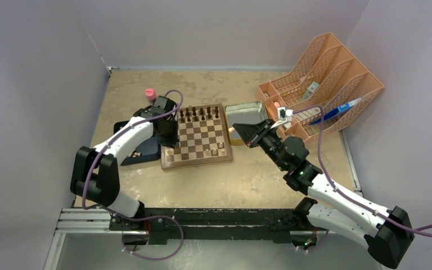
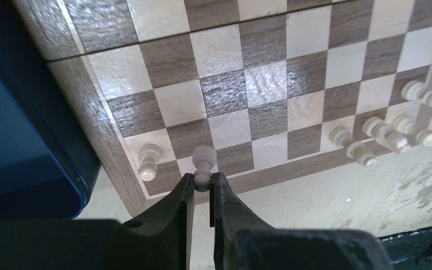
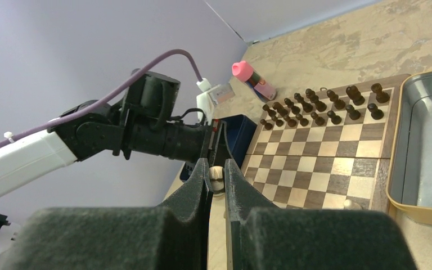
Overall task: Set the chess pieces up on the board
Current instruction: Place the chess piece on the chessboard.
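The board (image 1: 197, 164) lies mid-table, with dark chess pieces (image 1: 201, 114) lined up in its two far rows and a few pale ones (image 1: 220, 148) at its near right. My left gripper (image 1: 169, 144) hangs over the near left corner, shut on the head of a pale pawn (image 2: 203, 160) whose base is at a near-row square; I cannot tell if it touches. Another pale pawn (image 2: 148, 160) stands one square to its left. Four more pale pieces (image 2: 382, 135) sit to the right. My right gripper (image 1: 242, 133) hovers shut on a small pale object beside the board's right edge.
A metal tin (image 1: 257, 104) sits right of the board, under my right gripper. A dark blue tray (image 1: 138, 156) lies left of the board beneath the left arm. A pink-capped tube (image 1: 151, 94) is at the far left, and an orange file rack (image 1: 337, 67) at the far right.
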`<state>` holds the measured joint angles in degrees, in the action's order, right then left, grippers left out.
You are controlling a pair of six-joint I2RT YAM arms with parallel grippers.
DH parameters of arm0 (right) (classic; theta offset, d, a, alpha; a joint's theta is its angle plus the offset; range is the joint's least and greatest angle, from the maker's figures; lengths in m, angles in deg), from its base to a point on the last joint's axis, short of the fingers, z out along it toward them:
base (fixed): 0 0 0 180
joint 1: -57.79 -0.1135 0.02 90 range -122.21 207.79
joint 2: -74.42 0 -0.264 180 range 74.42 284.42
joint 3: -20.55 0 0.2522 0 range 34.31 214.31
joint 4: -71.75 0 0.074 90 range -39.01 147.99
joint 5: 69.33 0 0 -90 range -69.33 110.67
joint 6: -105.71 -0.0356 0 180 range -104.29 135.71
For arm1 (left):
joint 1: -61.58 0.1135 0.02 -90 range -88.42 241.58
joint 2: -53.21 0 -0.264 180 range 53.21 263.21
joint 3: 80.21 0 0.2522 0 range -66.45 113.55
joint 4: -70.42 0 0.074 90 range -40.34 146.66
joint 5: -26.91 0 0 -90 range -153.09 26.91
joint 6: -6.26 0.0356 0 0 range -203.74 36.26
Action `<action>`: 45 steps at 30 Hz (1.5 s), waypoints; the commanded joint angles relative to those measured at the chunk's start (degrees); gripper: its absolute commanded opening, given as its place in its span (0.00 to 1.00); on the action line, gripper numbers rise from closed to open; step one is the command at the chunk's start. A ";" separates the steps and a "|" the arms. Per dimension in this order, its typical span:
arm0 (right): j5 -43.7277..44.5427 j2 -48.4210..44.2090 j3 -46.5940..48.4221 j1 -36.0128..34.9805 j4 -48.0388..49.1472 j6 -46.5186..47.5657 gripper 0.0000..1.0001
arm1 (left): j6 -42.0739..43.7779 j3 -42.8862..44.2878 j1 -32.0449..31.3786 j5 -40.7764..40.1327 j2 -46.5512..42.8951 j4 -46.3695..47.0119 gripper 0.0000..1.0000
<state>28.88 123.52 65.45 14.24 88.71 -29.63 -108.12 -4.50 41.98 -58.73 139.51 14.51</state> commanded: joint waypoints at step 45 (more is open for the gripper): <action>1.65 0.43 2.00 -0.01 3.32 2.01 0.02 | 4.34 4.69 -3.12 -4.00 7.57 -3.29 0.09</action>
<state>29.12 124.68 65.45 14.24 88.71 -28.34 -105.04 -1.94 39.58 -61.61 147.05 11.12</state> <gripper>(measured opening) 0.095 0.117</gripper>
